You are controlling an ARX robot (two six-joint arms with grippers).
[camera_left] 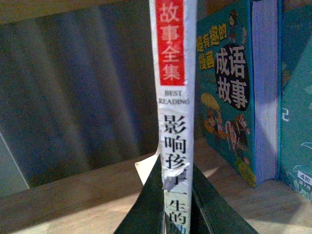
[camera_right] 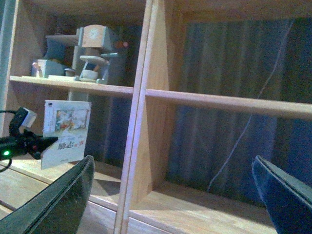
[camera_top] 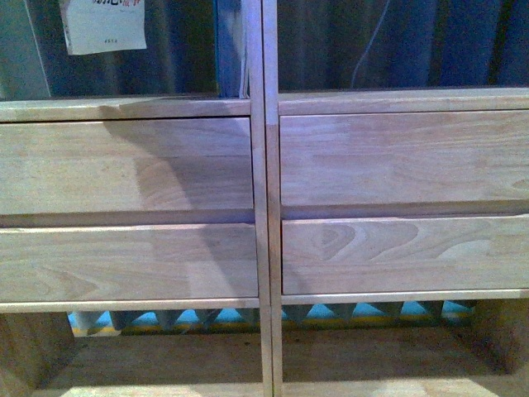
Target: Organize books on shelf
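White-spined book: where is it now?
The book shows top left in the front view, clamped upright by the left gripper in the shelf left compartment, apart from teal books by the divider.

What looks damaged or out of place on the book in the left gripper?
The held book has a worn white spine: a grey scuffed patch hides part of the print where the left gripper clamps it, and a pale paper corner sticks out beside it. The teal books nearby stand upright; nothing else stands out.

The front view squarely faces the drawers (camera_top: 124, 165) of the shelf (camera_top: 266, 248) close up, the left wrist view hugs the spine of the white book (camera_left: 173, 122), and the right wrist view, farther back, shows the upper compartments, with the book at its left edge.
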